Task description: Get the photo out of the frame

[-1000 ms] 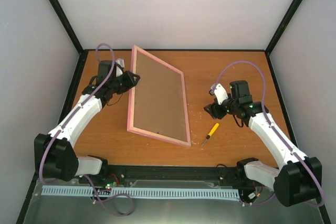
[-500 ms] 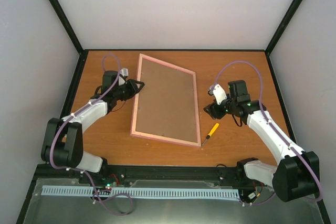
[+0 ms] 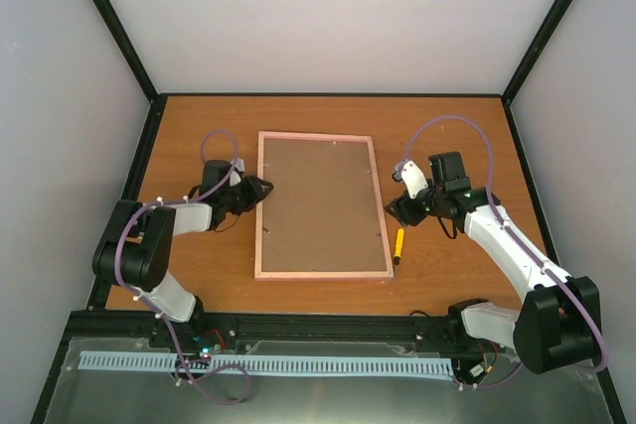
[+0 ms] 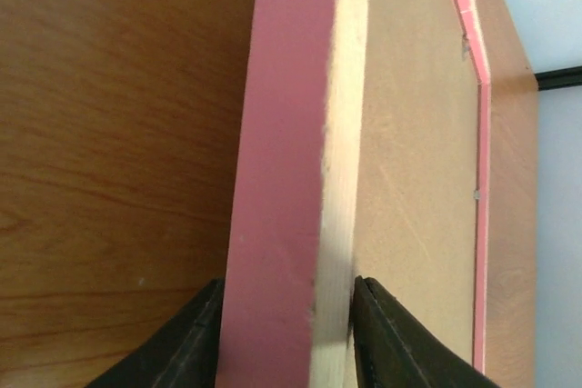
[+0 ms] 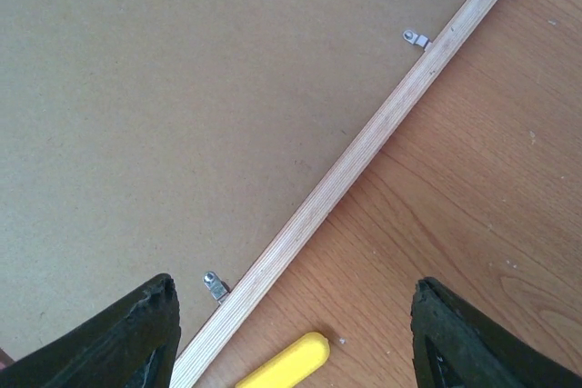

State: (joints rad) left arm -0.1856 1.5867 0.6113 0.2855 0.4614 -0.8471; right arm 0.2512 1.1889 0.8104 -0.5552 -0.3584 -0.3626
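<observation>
Table [image 3: 447,126]: orange-brown wood grain, matte.
Walls [image 3: 328,17]: plain white, on three sides.
Corner struts [image 3: 109,22]: black.
Light: even, soft shadows.

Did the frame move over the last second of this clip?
Yes. The frame has come down flat, back side up. Its edges, skewed before, now run parallel to the edges of the table.

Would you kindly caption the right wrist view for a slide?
Open right tool above the frame's brown back, with two metal clips and a yellow screwdriver.
</observation>
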